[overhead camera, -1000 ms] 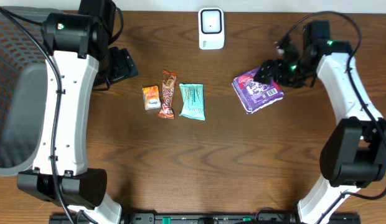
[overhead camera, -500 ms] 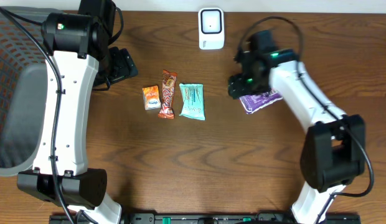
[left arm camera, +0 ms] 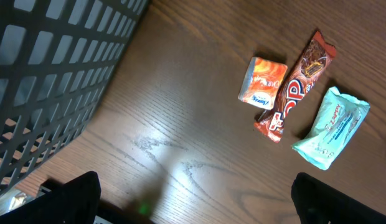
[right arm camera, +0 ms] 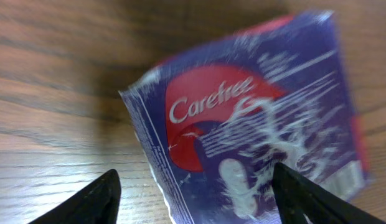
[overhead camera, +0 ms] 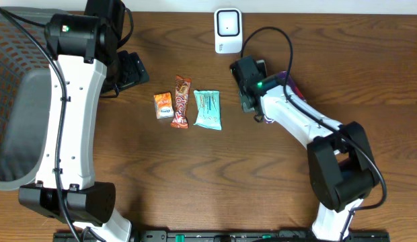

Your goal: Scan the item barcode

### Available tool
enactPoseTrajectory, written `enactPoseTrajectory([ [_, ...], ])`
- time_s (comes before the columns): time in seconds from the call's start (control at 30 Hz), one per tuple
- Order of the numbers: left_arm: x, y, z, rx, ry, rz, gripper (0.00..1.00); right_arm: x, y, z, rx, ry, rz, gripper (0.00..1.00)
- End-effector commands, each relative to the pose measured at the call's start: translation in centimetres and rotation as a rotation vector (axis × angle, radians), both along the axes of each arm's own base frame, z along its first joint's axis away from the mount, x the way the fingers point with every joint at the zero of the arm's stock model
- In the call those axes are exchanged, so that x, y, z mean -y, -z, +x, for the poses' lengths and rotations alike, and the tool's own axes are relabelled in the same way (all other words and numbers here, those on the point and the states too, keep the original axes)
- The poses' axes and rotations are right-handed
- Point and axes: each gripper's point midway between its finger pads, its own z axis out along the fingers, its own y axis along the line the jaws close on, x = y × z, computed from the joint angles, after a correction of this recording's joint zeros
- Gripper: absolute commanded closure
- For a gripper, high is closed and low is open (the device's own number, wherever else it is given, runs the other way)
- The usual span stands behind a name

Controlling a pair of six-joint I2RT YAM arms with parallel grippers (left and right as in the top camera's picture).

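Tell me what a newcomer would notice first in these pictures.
The purple Carefree pack fills the right wrist view, sitting between open jaws. From overhead, the right arm stretches over it, near the white scanner at the far edge. Three snacks lie in a row at centre: orange packet, brown bar, teal packet.

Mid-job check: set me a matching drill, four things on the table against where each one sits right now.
Things:
1. orange packet
2. teal packet
3. purple pack
4. white scanner

Places:
A. alone at the table's far edge
B. end of the snack row nearer the basket
C. end of the snack row farther from the basket
D. fills the right wrist view, printed "Carefree"

Pairs: 1-B, 2-C, 3-D, 4-A
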Motion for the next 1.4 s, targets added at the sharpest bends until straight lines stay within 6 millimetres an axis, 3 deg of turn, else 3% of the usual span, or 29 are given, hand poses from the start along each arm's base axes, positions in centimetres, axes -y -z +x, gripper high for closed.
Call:
enactPoseTrajectory([
  [0.0,-0.2,0.0,-1.2,-0.047,-0.002,0.01,0.02,1.2,2.4,-0.8,-0.026,0.028,-0.05,0.32],
  [0.13,-0.2,0.0,-1.2,-0.047,-0.002,0.01,0.02,1.4,4.1,-1.1,-0.056,0.025,-0.067,0.62],
  [0.2,-0.2,0.0,-1.2,-0.047,-0.002,0.01,0.02,1.6,4.2,-1.1,-0.051,0.059,-0.056,0.7],
  [0.23,-0.2,0.0,-1.2,-0.047,-0.002,0.01,0.02,1.7,4.0,-1.0,-0.049,0.065,-0.053,0.72],
  [0.3,-0.2,0.0,-1.2,-0.047,-0.002,0.01,0.02,1.8,3.1,-0.7,-0.061,0.076,-0.035,0.94],
  [0.33,-0.2,0.0,-1.2,-0.047,-0.002,0.01,0.02,1.8,2.0,-0.3,-0.069,0.09,-0.002,0.99],
  [0.4,-0.2,0.0,-1.2,-0.047,-0.002,0.01,0.02,1.5,0.2,0.4,-0.084,0.097,0.079,0.99],
  [0.53,-0.2,0.0,-1.2,-0.047,-0.002,0.01,0.02,-0.9,-3.7,1.8,-0.169,0.02,0.412,0.99],
  [0.6,-0.2,0.0,-1.2,-0.047,-0.002,0.01,0.02,-3.2,-6.7,2.0,-0.237,-0.102,0.745,0.99],
  [0.67,-0.2,0.0,-1.2,-0.047,-0.002,0.01,0.02,-4.0,-9.8,1.7,-0.269,-0.19,1.043,0.99],
  [0.73,-0.2,0.0,-1.2,-0.047,-0.002,0.01,0.02,-3.6,-12.4,1.3,-0.272,-0.267,1.27,0.99],
  [0.83,-0.2,0.0,-1.2,-0.047,-0.002,0.01,0.02,-1.0,-13.4,1.4,-0.255,-0.235,1.428,0.99],
  [0.93,-0.2,0.0,-1.2,-0.047,-0.002,0.01,0.02,2.4,-11.8,1.0,-0.241,-0.138,1.502,0.99],
  [1.03,-0.2,0.0,-1.2,-0.047,-0.002,0.01,0.02,5.4,-8.7,-0.2,-0.223,-0.038,1.571,0.99],
  [1.1,-0.2,0.0,-1.2,-0.047,-0.002,0.01,0.02,7.3,-6.3,-0.7,-0.219,0.054,1.515,0.97],
  [1.17,-0.2,0.0,-1.2,-0.047,-0.002,0.01,0.02,10.6,-2.7,-1.1,-0.231,0.223,1.338,0.98],
  [1.2,-0.2,0.0,-1.2,-0.047,-0.002,0.01,0.02,13.2,-0.7,-1.6,-0.243,0.343,1.205,0.9],
  [1.23,-0.2,0.0,-1.2,-0.047,-0.002,0.01,0.02,14.7,0.1,-2.0,-0.246,0.39,1.138,0.8],
  [1.27,-0.2,0.0,-1.2,-0.047,-0.002,0.01,0.02,16.3,0.7,-2.6,-0.252,0.441,1.067,0.58],
  [1.37,-0.2,0.0,-1.2,-0.047,-0.002,0.01,0.02,17.7,-0.4,-2.8,-0.26,0.454,1.043,0.4],
])
